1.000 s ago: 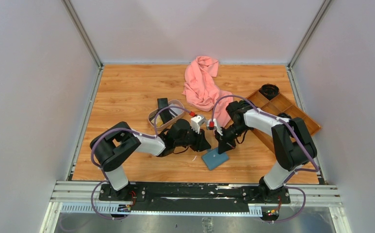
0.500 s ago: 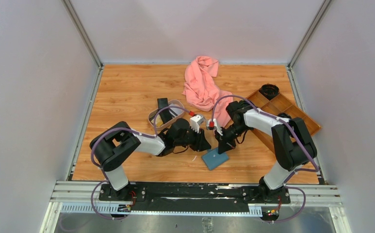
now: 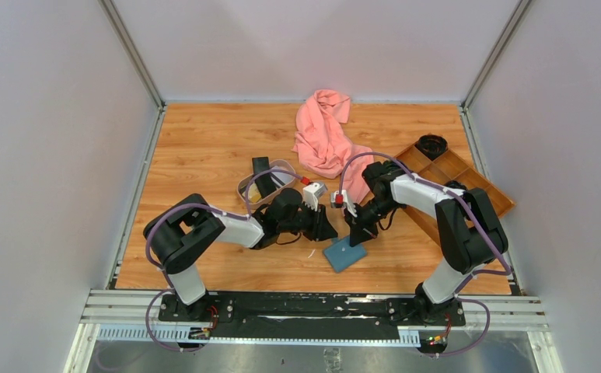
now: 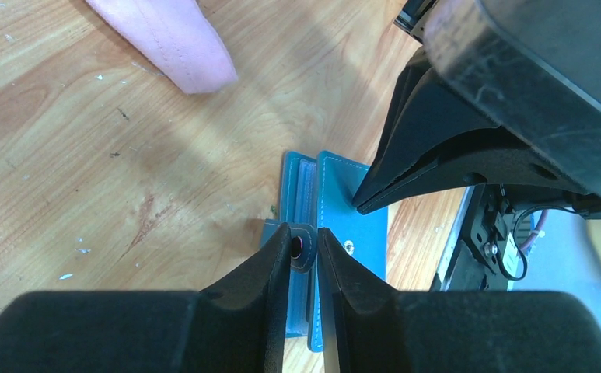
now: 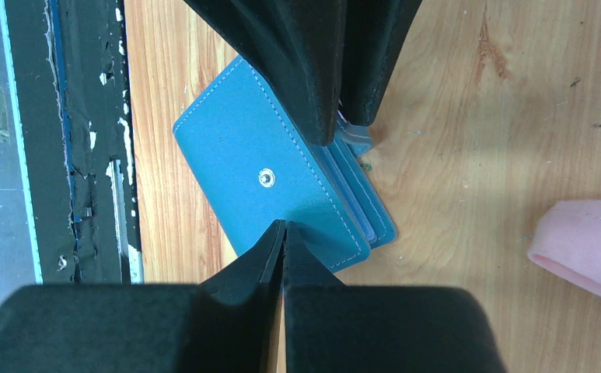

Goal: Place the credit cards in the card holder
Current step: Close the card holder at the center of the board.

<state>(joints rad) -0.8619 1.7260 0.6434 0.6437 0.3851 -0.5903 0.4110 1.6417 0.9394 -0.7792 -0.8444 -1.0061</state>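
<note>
The teal card holder (image 3: pixel 344 254) lies closed on the table between both arms. My left gripper (image 4: pixel 303 231) is closing on its small tab clasp (image 4: pixel 305 250), one finger on each side of the tab. My right gripper (image 5: pixel 284 225) is shut with nothing between its fingers, and its tips press on the card holder's (image 5: pixel 242 140) top cover near one edge. In the top view the left gripper (image 3: pixel 330 231) and right gripper (image 3: pixel 357 239) meet over the holder. Odds and ends sit in the oval beige tray (image 3: pixel 283 166): a long black object (image 3: pixel 261 166) sticks out and a yellowish one (image 3: pixel 254 196) shows.
A pink cloth (image 3: pixel 324 136) lies behind the grippers, its end close to the holder (image 5: pixel 585 249). A brown wooden compartment tray (image 3: pixel 452 167) holding a black round item (image 3: pixel 431 144) stands at the right. White walls enclose the wooden table.
The left gripper's jaws have narrowed slightly around the tab and its wrist has shifted a little. The right arm and the card holder have not visibly moved.
</note>
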